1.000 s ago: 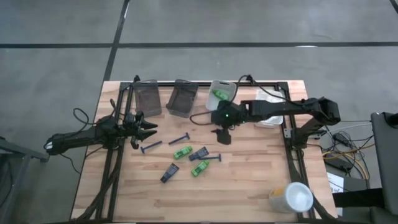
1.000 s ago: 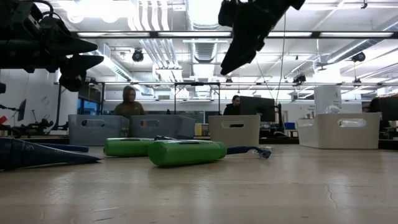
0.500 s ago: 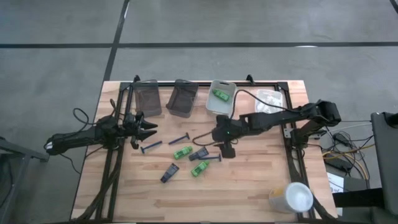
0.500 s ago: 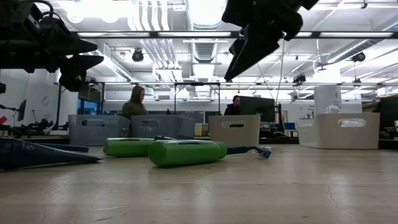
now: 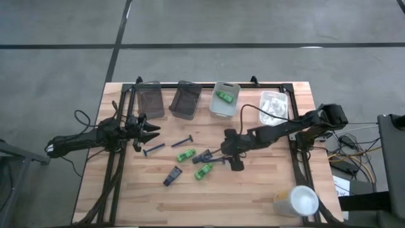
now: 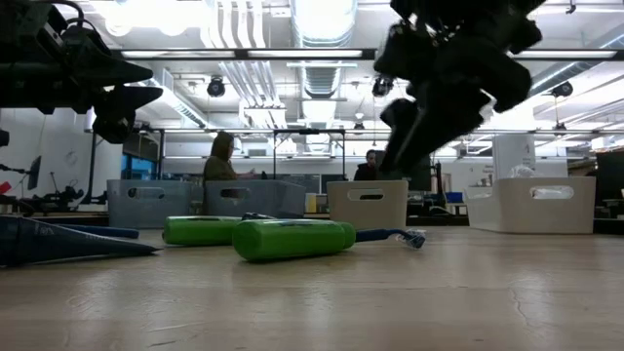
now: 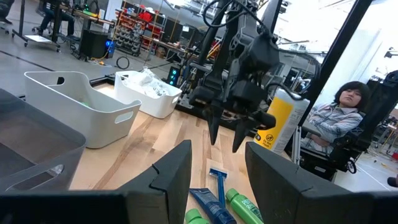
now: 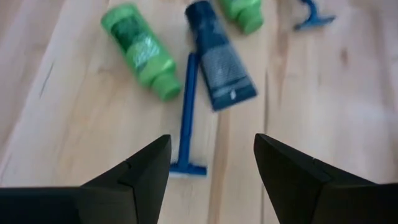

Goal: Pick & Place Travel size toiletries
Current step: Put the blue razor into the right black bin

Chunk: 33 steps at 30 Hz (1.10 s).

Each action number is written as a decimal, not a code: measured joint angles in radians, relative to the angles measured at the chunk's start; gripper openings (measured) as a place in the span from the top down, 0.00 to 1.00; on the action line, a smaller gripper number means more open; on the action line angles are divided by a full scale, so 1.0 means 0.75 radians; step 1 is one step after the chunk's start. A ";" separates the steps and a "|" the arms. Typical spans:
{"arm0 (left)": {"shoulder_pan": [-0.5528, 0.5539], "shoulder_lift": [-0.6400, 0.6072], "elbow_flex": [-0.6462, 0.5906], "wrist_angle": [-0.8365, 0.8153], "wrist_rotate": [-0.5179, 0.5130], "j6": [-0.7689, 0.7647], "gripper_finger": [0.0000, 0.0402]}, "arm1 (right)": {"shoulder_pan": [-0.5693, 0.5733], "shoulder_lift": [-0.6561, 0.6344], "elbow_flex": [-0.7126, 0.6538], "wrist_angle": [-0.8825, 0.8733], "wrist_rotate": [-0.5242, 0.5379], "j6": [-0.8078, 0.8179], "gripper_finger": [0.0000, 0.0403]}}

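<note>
The toiletries lie loose at the table's middle: two green bottles (image 5: 185, 155) (image 5: 203, 170), dark blue tubes (image 5: 202, 156) (image 5: 172, 175) and blue razors (image 5: 178, 142) (image 5: 217, 160). My right gripper (image 5: 233, 159) hangs open above the table, slanting down just right of them. In its wrist view (image 8: 211, 142) a razor (image 8: 186, 118) lies flat on the wood ahead of the gap, with a blue tube (image 8: 217, 56) and a green bottle (image 8: 142, 51) beyond it. My left gripper (image 5: 149, 133) waits open and level at the table's left, with nothing between its fingers (image 7: 217, 149).
Along the far edge stand two dark grey bins (image 5: 150, 99) (image 5: 185, 99), a white bin (image 5: 224, 109) holding a green pack, and a white bin (image 5: 273, 114) with white packets. A large white and yellow canister stands at the near right corner. People are in the room beyond.
My right gripper has come away from the far white bins toward the table's near edge and down, tipping more steeply, and now hangs close over the razor beside the green bottles. The items on the table have stayed put.
</note>
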 joint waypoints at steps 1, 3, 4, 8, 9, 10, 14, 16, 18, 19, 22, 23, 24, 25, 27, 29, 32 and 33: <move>0.000 0.000 0.000 0.000 0.000 0.000 0.61 | 0.009 0.000 -0.017 0.006 0.000 0.000 0.43; 0.000 0.000 0.000 0.000 0.000 0.000 0.61 | 0.025 -0.004 -0.059 0.038 -0.001 0.008 0.42; 0.000 0.000 0.000 0.000 0.000 0.000 0.61 | 0.026 -0.016 -0.089 0.066 -0.002 0.028 0.41; 0.000 0.000 0.000 0.000 -0.001 0.000 0.61 | 0.026 -0.096 -0.246 0.271 0.001 0.187 0.39; 0.000 0.000 0.000 0.000 0.000 0.000 0.61 | 0.025 -0.124 -0.292 0.324 0.002 0.233 0.38; 0.000 0.000 0.000 0.000 0.000 0.000 0.61 | 0.024 -0.157 -0.338 0.366 0.001 0.273 0.38; 0.001 0.000 0.000 0.000 0.000 0.000 0.61 | 0.024 -0.314 -0.520 0.498 0.000 0.354 0.35; 0.001 0.000 0.000 0.000 0.000 0.000 0.61 | 0.023 -0.398 -0.613 0.564 0.001 0.349 0.34; 0.001 0.000 0.000 0.000 0.000 0.000 0.61 | 0.024 -0.484 -0.708 0.653 0.005 0.318 0.32; 0.001 0.001 0.000 0.000 0.000 0.000 0.61 | 0.024 -0.527 -0.755 0.712 0.009 0.294 0.31; 0.002 0.000 0.000 0.000 0.000 0.000 0.61 | 0.023 -0.643 -0.884 0.896 0.014 0.161 0.29; 0.002 0.000 0.000 0.000 0.000 0.000 0.61 | 0.024 -0.681 -0.924 0.940 0.013 0.135 0.28; 0.002 0.000 0.000 0.000 0.000 0.000 0.61 | 0.024 -0.717 -0.960 0.975 0.013 0.114 0.27; 0.002 0.000 0.000 0.000 0.000 0.000 0.61 | 0.024 -0.751 -0.992 1.004 0.013 0.086 0.27; 0.002 0.000 0.000 0.000 0.000 0.000 0.61 | 0.024 -0.822 -1.047 1.050 0.013 0.037 0.25; 0.002 0.000 0.000 0.000 0.000 0.000 0.61 | 0.024 -0.899 -1.097 1.068 0.013 0.023 0.23; 0.002 0.000 0.000 0.000 0.000 0.000 0.61 | 0.024 -1.005 -1.162 1.088 0.013 0.023 0.21; 0.002 0.000 0.000 0.000 -0.001 0.000 0.61 | 0.024 -1.038 -1.171 1.074 0.012 0.023 0.20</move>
